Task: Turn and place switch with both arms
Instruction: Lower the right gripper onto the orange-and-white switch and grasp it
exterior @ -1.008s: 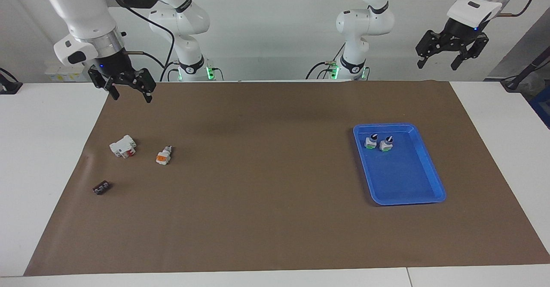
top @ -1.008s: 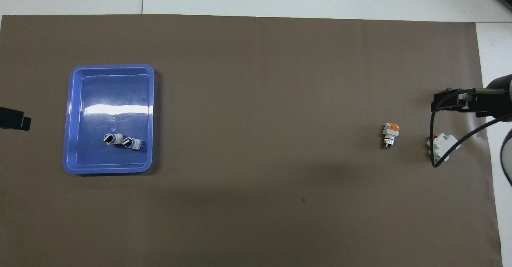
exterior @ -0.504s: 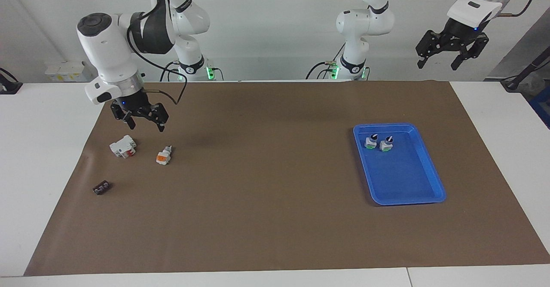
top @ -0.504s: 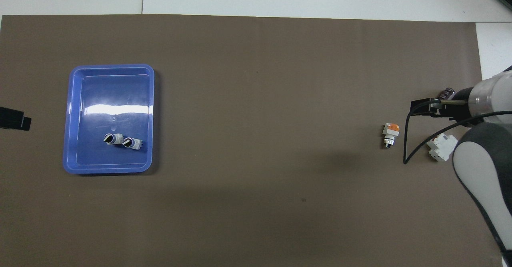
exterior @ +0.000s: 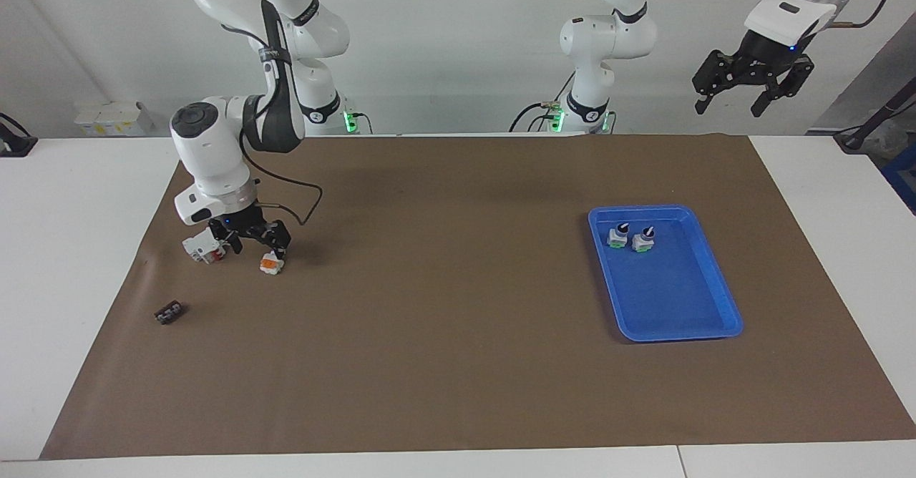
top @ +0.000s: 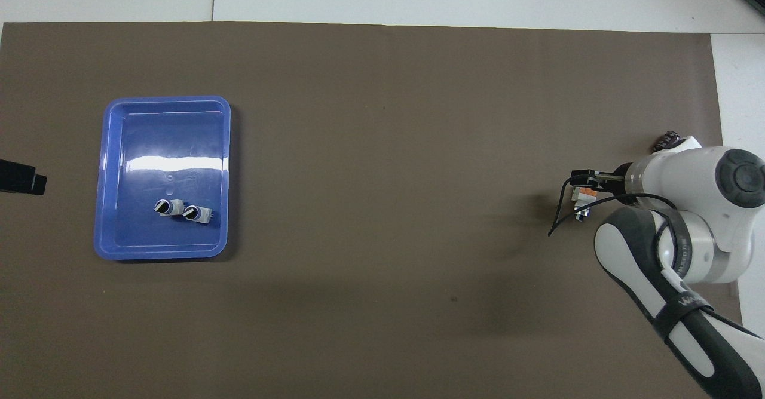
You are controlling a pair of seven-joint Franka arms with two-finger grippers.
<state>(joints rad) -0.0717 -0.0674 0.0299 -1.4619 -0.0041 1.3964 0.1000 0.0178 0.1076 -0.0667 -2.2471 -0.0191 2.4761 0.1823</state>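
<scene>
While my right gripper (exterior: 252,243) hangs spread at mid-left, one finger still above the switch (exterior: 270,264), it lies sideways, orange patch up, beside the white block (exterior: 200,247). My left gripper (exterior: 751,84) waits spread, upper right.

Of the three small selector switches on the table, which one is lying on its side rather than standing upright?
The switch on the brown mat under the right pincer, showing its orange patch. The other two switches stand upright, knobs up, in the blue tray.

The right end effector (exterior: 250,243) sits low over the switch (exterior: 270,264), fingers spread, with the white block (exterior: 198,247) just beside it. The left end effector (exterior: 753,88) hangs high off to the side of the blue tray (exterior: 715,277), open.
</scene>
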